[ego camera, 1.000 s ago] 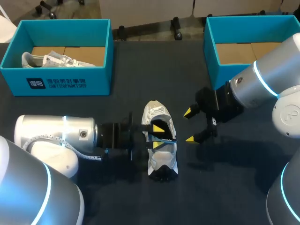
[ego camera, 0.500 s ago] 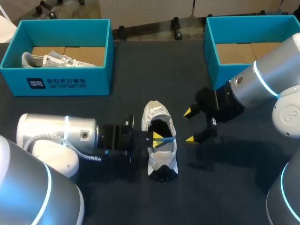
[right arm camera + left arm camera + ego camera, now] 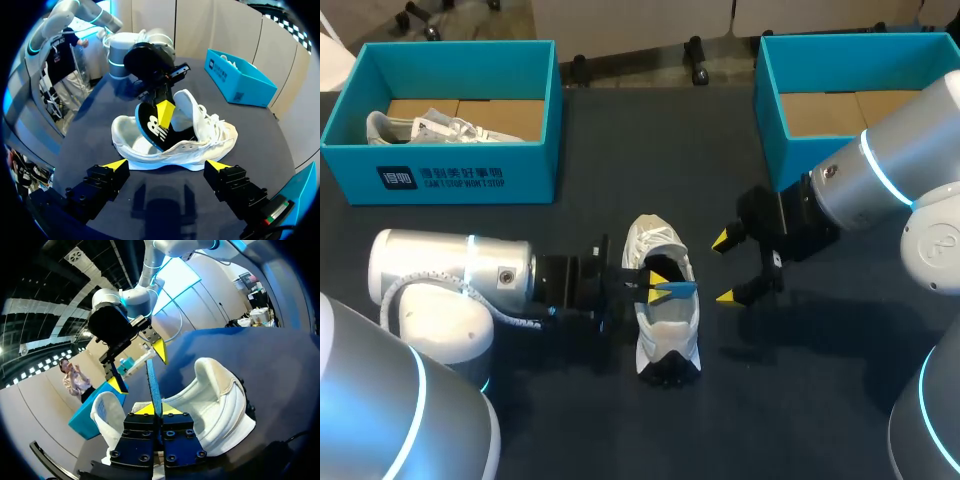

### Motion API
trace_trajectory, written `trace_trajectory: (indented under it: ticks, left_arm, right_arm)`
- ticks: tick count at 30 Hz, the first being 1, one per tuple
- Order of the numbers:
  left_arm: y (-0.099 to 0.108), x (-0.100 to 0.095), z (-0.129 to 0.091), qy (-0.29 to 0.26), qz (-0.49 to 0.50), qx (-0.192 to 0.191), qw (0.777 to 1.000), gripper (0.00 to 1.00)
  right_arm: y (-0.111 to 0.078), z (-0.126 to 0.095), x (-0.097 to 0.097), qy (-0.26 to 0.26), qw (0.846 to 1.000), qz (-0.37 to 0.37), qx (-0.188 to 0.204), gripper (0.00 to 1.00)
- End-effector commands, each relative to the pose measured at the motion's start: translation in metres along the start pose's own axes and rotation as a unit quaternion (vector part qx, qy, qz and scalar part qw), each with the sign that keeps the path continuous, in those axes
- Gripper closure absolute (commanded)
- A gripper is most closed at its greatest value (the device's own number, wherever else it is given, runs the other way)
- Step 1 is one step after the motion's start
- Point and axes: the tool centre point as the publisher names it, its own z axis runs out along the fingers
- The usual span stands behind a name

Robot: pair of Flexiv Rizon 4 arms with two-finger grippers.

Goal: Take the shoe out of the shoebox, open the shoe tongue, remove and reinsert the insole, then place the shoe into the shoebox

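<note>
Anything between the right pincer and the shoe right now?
Nothing visible. Only bare table lies between the open right pincer and the shoe. The left pincer grips the insole from the far side, out of that path.

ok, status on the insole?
Left gripper shut on insole, which is tilted up with its lower end inside shoe. Right gripper open, beside shoe, not touching. Nothing between them.
</note>
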Motion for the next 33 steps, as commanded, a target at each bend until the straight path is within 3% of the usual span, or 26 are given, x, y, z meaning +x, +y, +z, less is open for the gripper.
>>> trace_trajectory:
  ticks: [1,3,6,8,12,17,20,33]
  left_arm:
    - [0.002,0.0,-0.002,0.0,0.001,0.0,1.0,1.0]
    - [0.001,0.002,-0.005,-0.001,-0.002,-0.001,1.0,1.0]
    - [-0.005,0.006,-0.008,0.0,-0.009,0.002,1.0,0.44]
    - [-0.01,0.011,-0.01,0.004,-0.012,0.007,1.0,0.4]
    - [-0.013,0.019,-0.009,0.015,-0.015,0.01,1.0,0.58]
    - [-0.009,0.023,-0.006,0.027,-0.018,0.0,0.999,0.68]
    - [-0.006,0.023,-0.003,0.032,-0.016,-0.004,0.999,0.98]
    - [0.014,0.005,0.006,0.042,0.022,-0.031,0.998,1.0]
  right_arm:
    - [0.001,0.001,0.001,-0.001,1.0,0.0,0.001,0.0]
    - [0.001,0.001,0.001,-0.001,1.0,0.0,0.001,0.0]
    - [0.001,0.001,0.001,-0.001,1.0,0.0,0.001,0.0]
    - [0.001,0.001,0.001,-0.001,1.0,0.0,0.001,0.0]
    - [0.001,0.001,0.001,-0.001,1.0,0.0,0.001,0.0]
    - [0.001,0.001,0.001,-0.001,1.0,0.0,0.001,0.0]
    - [0.001,0.001,0.001,-0.001,1.0,0.0,0.001,0.0]
    - [0.001,0.001,0.001,-0.001,1.0,0.0,0.001,0.0]
